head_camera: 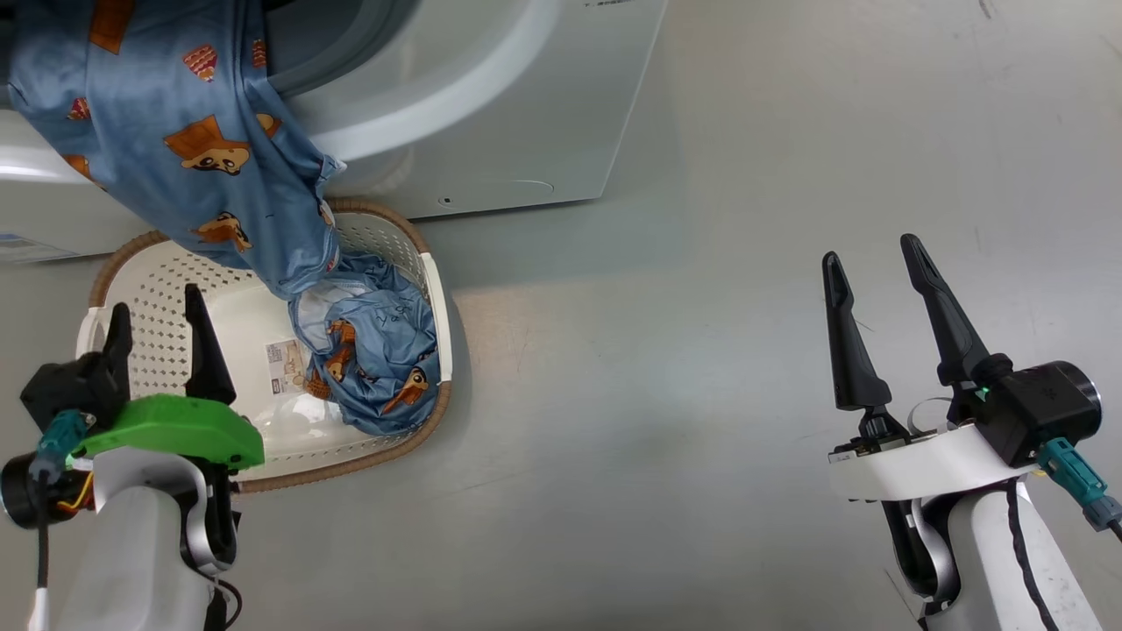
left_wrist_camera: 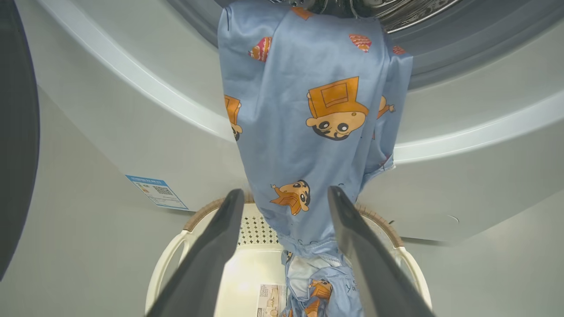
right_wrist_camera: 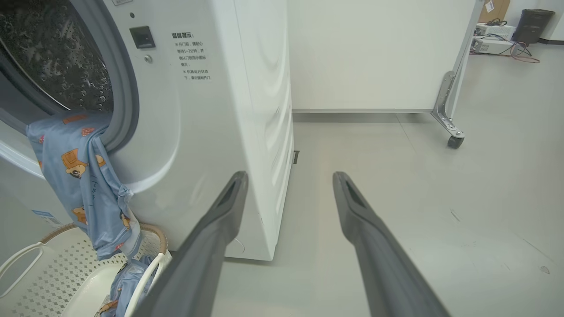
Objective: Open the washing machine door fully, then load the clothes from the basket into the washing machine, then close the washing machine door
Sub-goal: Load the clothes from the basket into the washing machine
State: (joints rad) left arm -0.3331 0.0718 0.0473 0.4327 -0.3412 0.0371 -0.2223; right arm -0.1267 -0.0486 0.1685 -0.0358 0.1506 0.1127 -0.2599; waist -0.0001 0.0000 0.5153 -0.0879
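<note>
Head view: left gripper (head_camera: 156,300) hovered over the near end of the basket (head_camera: 158,280), fingers spread wide, nothing between them. Right gripper (head_camera: 870,250) was well apart over bare floor (head_camera: 701,350), its fingers equally wide and empty. One of the clothes (head_camera: 193,149) hung out of the washing machine (head_camera: 491,105), its lower end reaching down into the basket. The other garment (head_camera: 377,350) lay bunched at the basket's right end, beside a label (head_camera: 285,364) on the basket floor. The left wrist view added what the head view cut off. The hanging garment's top draped over the grey gasket (left_wrist_camera: 440,48) into the opening. A blue sticker (left_wrist_camera: 157,192) sat low on the machine front. A dark curved edge (left_wrist_camera: 15,132) stood at the left border, probably the door swung aside, though I could not tell for sure. The right wrist view alone gave the perforated steel drum (right_wrist_camera: 53,57), a printed notice (right_wrist_camera: 190,55) beside the opening, the machine's side panel, a white wheeled partition (right_wrist_camera: 374,53) behind it, and equipment (right_wrist_camera: 493,31) on the far floor.
</note>
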